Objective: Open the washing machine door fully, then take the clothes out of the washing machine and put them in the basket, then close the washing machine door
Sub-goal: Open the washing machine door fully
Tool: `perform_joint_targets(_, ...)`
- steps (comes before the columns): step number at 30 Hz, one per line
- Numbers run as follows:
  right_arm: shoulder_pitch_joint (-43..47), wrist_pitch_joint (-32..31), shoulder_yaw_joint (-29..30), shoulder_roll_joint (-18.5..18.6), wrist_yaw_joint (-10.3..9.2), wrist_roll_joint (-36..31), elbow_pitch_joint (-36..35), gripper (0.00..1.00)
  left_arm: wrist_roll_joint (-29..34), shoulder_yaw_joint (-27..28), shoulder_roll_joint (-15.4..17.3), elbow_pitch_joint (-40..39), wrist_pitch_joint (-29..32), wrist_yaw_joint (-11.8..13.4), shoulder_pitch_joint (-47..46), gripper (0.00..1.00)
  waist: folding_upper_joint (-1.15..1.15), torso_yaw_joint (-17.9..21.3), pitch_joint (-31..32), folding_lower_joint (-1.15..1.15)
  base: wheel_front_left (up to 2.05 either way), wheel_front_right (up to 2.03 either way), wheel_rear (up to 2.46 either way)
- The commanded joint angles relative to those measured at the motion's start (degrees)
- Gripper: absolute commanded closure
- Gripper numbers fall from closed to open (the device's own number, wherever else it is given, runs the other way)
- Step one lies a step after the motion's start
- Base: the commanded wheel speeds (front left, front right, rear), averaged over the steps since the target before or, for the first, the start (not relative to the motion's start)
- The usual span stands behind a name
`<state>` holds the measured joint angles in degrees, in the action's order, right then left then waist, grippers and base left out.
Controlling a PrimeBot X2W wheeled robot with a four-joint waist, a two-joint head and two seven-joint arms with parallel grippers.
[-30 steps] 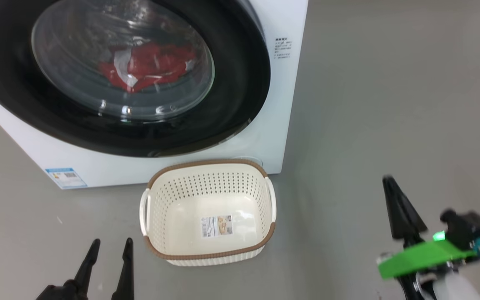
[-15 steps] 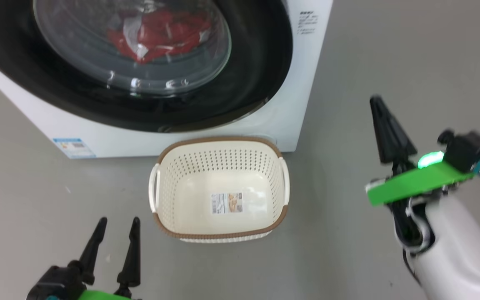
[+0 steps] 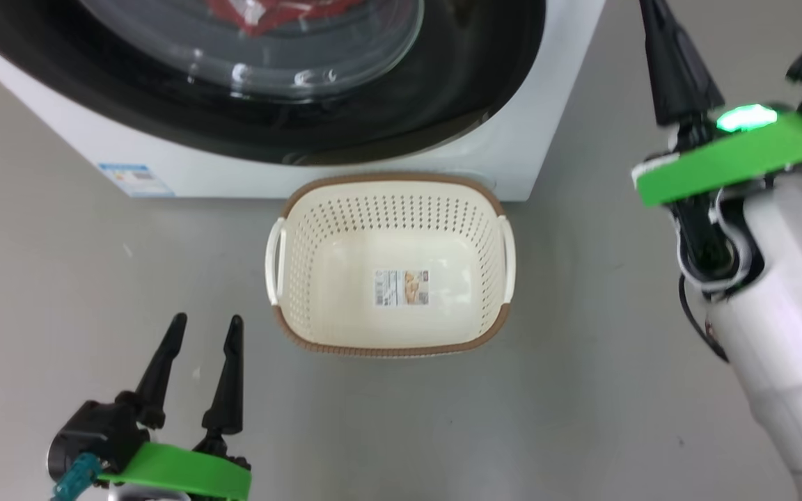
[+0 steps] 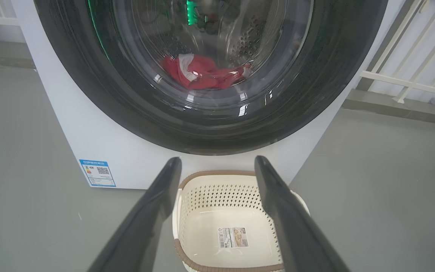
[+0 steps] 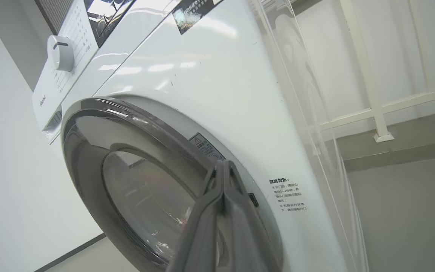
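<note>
The washing machine fills the top of the head view, and the washing machine door with its black rim and glass bowl lies flush against it. Red clothes lie in the drum behind the glass. The cream basket stands on the floor just in front of the door, with nothing in it. My left gripper hovers open to the basket's left, holding nothing. My right gripper is shut and raised beside the machine's right side. In the right wrist view its tips point at the door's right rim; whether they touch it is unclear.
Grey floor surrounds the basket. A white railing runs behind the machine on the right. A clear plastic sheet hangs along the machine's side. A control knob sits on the top panel, and a blue label at the lower left corner.
The head camera has tilted down, shifting the whole picture. My right gripper has closed fully and risen toward the door's right edge. The left gripper has stayed open by the basket.
</note>
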<state>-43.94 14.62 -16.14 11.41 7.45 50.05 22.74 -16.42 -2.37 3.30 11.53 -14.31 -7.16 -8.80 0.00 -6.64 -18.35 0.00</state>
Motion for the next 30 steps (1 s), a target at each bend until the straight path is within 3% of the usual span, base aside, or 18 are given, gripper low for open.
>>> perform_joint_targets(1, -2.17, -0.46, -1.76, 0.00, 0.03, 2.38, -1.09, 1.00, -0.68, 1.42, 1.41, -1.46, -0.69, -0.33, -1.54, 0.00, 0.00, -1.45, -2.03, 0.00, 0.00, 0.00, 0.00)
perform_joint_targets(13, -14.17, -5.29, -5.93, 4.07, 0.03, 16.17, 1.65, 1.00, -1.73, 0.29, 1.52, -1.40, -0.69, -0.33, -4.65, 0.00, 0.00, -3.86, -6.99, 0.00, 0.00, 0.00, 0.00)
perform_joint_targets(30, -23.51, -24.59, -7.73, 7.70, 0.03, 34.31, 5.93, 1.00, -2.79, -0.94, 1.32, -1.32, -0.69, -0.33, -7.20, 0.00, 0.00, -5.82, -11.17, 0.00, 0.00, 0.00, 0.00)
